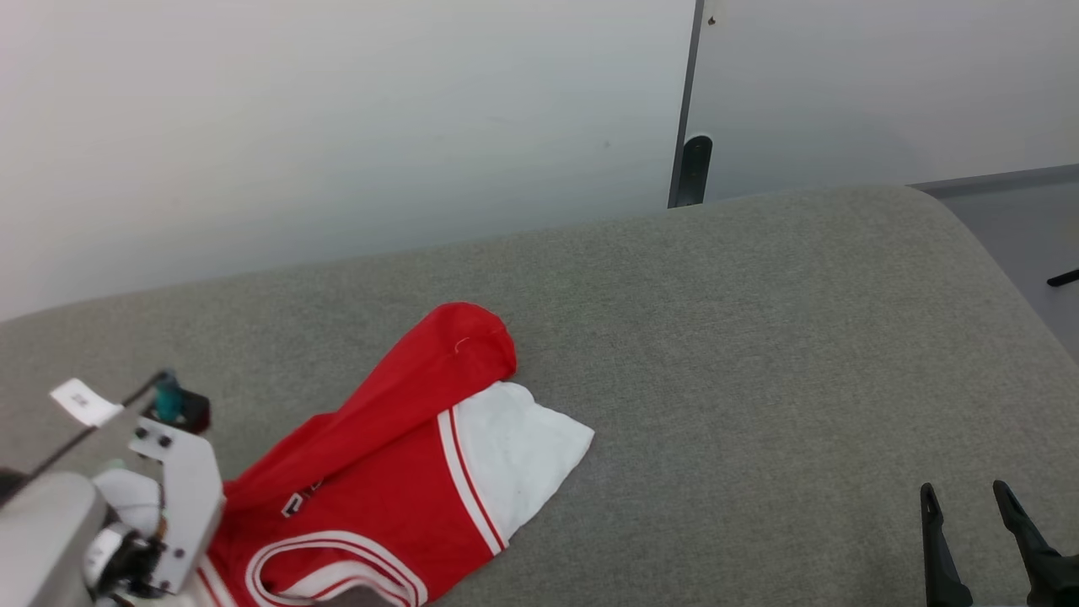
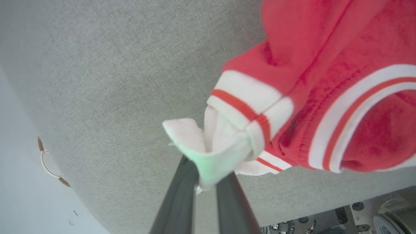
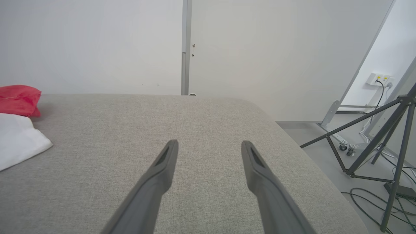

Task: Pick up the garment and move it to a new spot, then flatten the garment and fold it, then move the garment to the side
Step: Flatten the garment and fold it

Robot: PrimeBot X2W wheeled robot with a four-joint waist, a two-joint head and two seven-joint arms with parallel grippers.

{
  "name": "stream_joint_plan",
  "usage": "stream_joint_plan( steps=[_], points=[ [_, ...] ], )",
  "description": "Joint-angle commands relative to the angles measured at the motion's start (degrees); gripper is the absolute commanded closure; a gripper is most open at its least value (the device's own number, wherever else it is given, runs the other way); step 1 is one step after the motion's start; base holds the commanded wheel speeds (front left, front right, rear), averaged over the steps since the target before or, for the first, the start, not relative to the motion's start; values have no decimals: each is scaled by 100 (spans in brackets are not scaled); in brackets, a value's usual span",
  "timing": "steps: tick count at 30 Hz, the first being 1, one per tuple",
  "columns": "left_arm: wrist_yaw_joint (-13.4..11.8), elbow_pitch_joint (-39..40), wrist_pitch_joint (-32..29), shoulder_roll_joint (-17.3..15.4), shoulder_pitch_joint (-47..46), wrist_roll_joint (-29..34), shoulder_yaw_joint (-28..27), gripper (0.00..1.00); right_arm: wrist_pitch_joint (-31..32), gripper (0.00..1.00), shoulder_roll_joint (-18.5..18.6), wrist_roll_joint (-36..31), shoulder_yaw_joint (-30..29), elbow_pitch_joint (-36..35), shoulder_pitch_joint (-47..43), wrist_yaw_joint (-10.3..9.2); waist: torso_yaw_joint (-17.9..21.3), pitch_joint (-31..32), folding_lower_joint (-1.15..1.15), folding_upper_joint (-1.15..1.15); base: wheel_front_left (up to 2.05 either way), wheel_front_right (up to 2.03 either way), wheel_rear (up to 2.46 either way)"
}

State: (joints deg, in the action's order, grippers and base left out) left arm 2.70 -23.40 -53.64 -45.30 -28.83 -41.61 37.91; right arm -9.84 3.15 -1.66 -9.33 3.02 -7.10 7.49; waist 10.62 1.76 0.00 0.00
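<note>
The garment (image 1: 396,472), a red jersey with white sleeves and striped trim, lies crumpled on the grey padded table (image 1: 716,337) at the lower left of the head view. One white sleeve (image 1: 518,451) spreads out to its right. In the left wrist view my left gripper (image 2: 208,175) is shut on a bunched white sleeve of the garment (image 2: 211,152), beside the striped cuff (image 2: 247,110). My right gripper (image 1: 969,497) stands open above bare table at the lower right, far from the cloth. The right wrist view shows its gripper (image 3: 209,146) empty, with the garment (image 3: 16,130) at the far left.
The table's rounded far edge meets a white wall with a dark vertical post (image 1: 687,126). To the right the table ends above a grey floor (image 1: 1028,236). A tripod (image 3: 386,130) and cables (image 3: 367,198) stand on the floor beyond that edge.
</note>
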Motion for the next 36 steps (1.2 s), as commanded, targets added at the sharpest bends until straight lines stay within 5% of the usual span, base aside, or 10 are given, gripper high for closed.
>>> stream_joint_plan(
  steps=[1,4,8,9,10,18,36],
  points=[
    [18,-77,66,-38,-71,82,14,100,-22,0,32,12,3,14,43,0,7,1,0,0,0,0,0],
    [24,-305,263,29,-125,134,14,98,-14,0,56,40,35,27,53,0,33,1,0,0,0,0,0],
    [27,-712,609,232,-148,188,40,60,14,0,75,53,70,44,70,0,64,-3,0,0,0,0,0],
    [-2,-824,705,306,-154,166,17,18,10,0,79,59,73,52,68,0,66,-3,0,0,0,0,0],
    [-14,-951,762,366,-149,128,-2,0,20,0,84,65,80,59,74,0,69,0,0,0,0,0,0],
    [-92,-1369,1158,594,-398,129,-92,0,64,0,167,134,147,95,71,0,-47,138,0,0,0,0,0],
    [-585,0,2479,592,248,-193,-672,0,26,0,275,368,309,102,70,0,-804,470,0,0,0,0,0]
  ],
)
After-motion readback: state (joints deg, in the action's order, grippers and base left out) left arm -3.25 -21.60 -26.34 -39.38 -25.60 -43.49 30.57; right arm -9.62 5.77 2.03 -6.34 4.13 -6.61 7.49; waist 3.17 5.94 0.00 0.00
